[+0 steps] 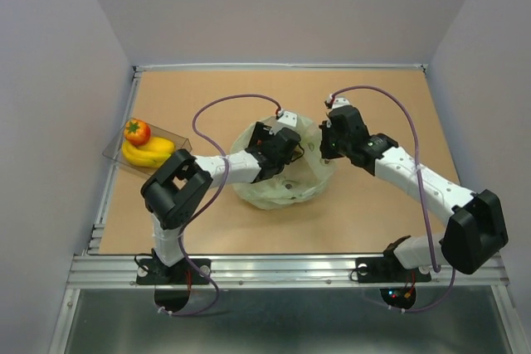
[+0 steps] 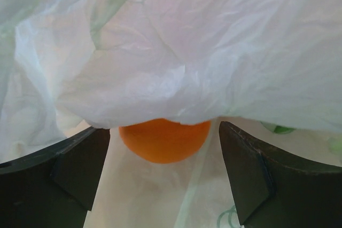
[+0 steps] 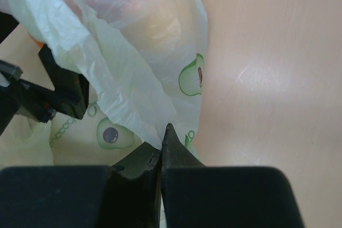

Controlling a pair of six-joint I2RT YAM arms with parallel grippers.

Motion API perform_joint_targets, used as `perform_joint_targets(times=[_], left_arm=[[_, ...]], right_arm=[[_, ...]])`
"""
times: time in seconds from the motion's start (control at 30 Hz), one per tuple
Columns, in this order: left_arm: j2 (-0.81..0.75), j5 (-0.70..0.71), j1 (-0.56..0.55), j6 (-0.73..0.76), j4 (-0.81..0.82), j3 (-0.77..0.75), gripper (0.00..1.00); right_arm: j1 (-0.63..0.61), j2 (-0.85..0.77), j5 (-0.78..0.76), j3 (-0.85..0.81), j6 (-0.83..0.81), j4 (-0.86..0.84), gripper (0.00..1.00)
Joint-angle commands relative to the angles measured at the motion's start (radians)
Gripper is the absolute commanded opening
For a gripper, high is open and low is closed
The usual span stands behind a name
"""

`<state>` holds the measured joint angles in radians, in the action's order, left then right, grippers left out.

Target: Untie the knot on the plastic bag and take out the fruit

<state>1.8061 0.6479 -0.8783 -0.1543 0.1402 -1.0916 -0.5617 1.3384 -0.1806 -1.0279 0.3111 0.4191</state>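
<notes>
Nearest, both arm bases are seen bolted at the front rail, with the arms reaching inward. Mid-table, the thin, translucent pale green plastic bag [image 1: 278,192] is found crumpled on the tan wooden tabletop [image 1: 348,213]; avocado figures [image 3: 191,76] are printed on it. The left gripper [image 2: 164,150] is set inside the bag's opening from the left side, its fingers [image 2: 75,169] spread wide with nothing clamped, and film is draped above them. A round orange fruit [image 2: 163,142] is seen just beyond the gap between the fingertips, inside the bag, its top covered by film; contact cannot be told. The right gripper [image 3: 162,145] is placed at the bag's right rim, fingers pressed together on a fold of the film, which is stretched taut up to the tips. Reddish and yellowish rounded shapes are made out through the film further in; their kind cannot be told. Further left, by the table's left edge and well apart from the bag, a clear rigid rectangular box [image 1: 181,140] is set, with a yellow banana [image 1: 149,153] and an orange round fruit with a green top [image 1: 137,131] lying in it.
</notes>
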Motion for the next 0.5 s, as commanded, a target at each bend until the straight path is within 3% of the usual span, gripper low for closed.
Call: perform_joint_targets(times=[0.0,0.1,0.2,0.3,0.33,0.4,0.43,0.47], left_arm=[[0.047,-0.011,0.013,0.056,0.095,-0.054,0.94],[0.081,-0.008,0.032,0.053,0.105,-0.073,0.94],[0.098,-0.008,0.051,0.052,0.116,-0.079,0.85],[0.091,-0.010,0.056,0.061,0.116,-0.076,0.56],[0.082,-0.017,0.056,0.061,0.110,-0.071,0.41],[0.043,-0.036,0.056,0.056,0.095,-0.061,0.31],[0.024,-0.047,0.056,0.050,0.085,-0.051,0.21],[0.006,-0.056,0.055,0.039,0.075,-0.048,0.19]], right_arm=[[0.005,0.019,0.033,-0.058,0.016,-0.008,0.01],[0.003,0.033,0.043,-0.057,0.022,-0.008,0.01],[0.005,0.042,0.040,-0.055,0.025,-0.009,0.01],[0.005,0.042,0.030,-0.054,0.023,-0.008,0.01],[0.005,0.041,0.026,-0.052,0.023,-0.008,0.01],[0.005,0.039,0.010,-0.052,0.017,-0.008,0.01],[0.005,0.039,0.004,-0.054,0.016,-0.008,0.01],[0.005,0.041,-0.009,-0.055,0.016,-0.008,0.01]])
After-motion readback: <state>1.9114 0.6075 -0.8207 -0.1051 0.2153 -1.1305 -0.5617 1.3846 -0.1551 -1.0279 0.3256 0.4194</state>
